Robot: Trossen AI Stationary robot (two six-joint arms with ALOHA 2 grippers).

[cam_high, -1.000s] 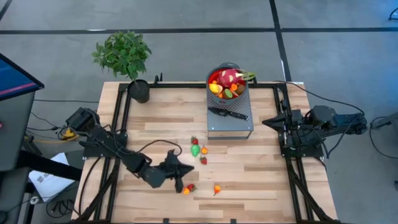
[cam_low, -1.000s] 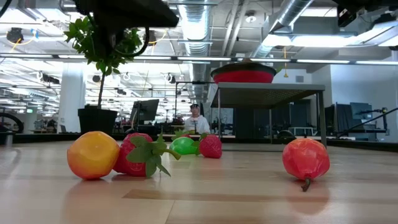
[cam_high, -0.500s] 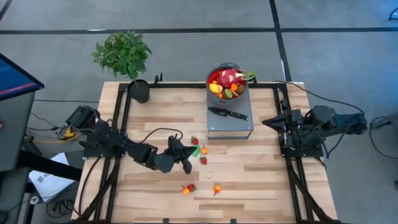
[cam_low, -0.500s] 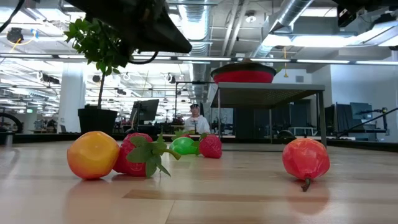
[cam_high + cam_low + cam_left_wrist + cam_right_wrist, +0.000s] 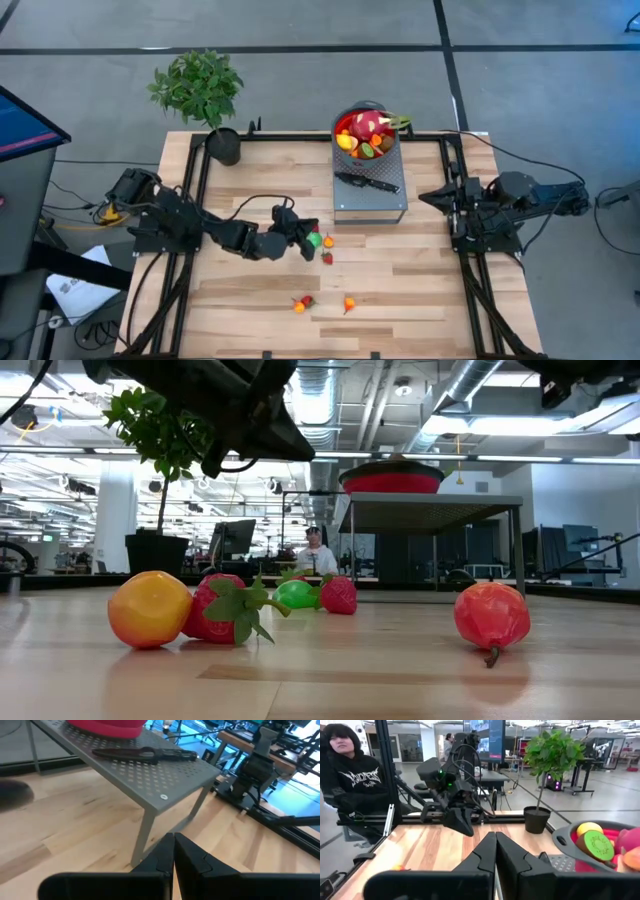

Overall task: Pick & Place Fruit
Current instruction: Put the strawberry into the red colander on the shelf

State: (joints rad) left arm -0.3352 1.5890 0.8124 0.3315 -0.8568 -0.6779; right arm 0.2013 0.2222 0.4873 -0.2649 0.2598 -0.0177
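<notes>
Wooden tabletop (image 5: 400, 270): left tool (image 5: 306, 243) moving off the strawberry-orange pair (image 5: 302, 303), closing on green fruit (image 5: 315, 240), fingers together, empty. No pick yet.

Grey floor (image 5: 540, 40), open office behind

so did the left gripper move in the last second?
Yes. In the high view the left gripper, fingers shut, went from the two fruits near the front edge up toward the grey shelf, now over the green fruit.
</notes>
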